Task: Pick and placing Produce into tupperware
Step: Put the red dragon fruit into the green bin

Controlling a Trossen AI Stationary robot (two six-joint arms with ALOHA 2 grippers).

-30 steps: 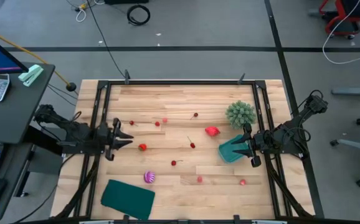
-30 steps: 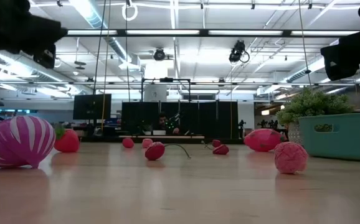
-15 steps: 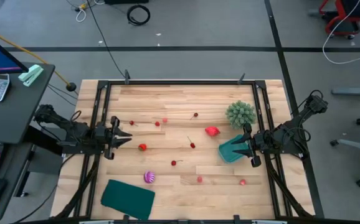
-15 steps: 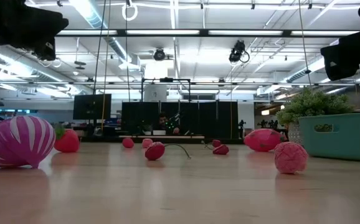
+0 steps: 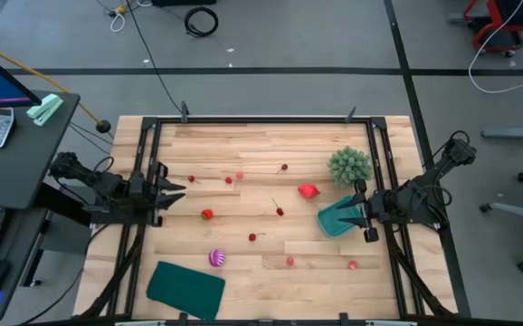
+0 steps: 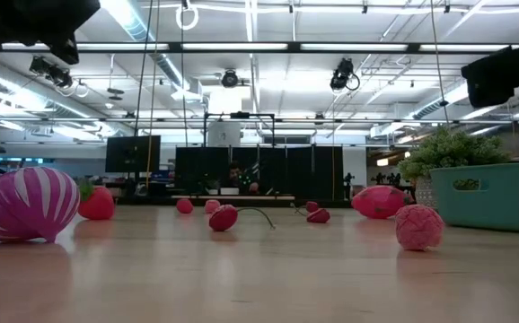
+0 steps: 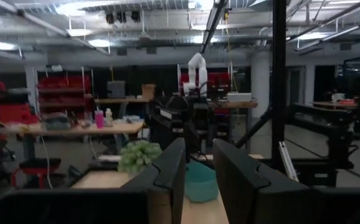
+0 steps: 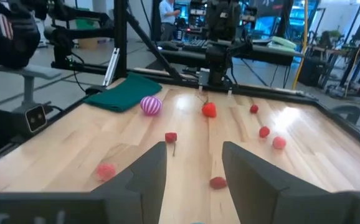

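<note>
Left gripper [image 5: 173,192] slightly parted at table's left edge, right gripper [image 5: 358,214] parted over tupperware [image 5: 337,217], small red fruits scattered between.

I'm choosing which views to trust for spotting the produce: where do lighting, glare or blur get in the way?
High view: even light, soft shadows, wooden table sharp. Low view: bright ceiling lights glare behind; the striped ball close to the camera looms large, and the arms above show only as black shapes. Left wrist view: dim, the teal tub soft. Right wrist view: bright, small red pieces clear, a light sheen on the wood.
</note>
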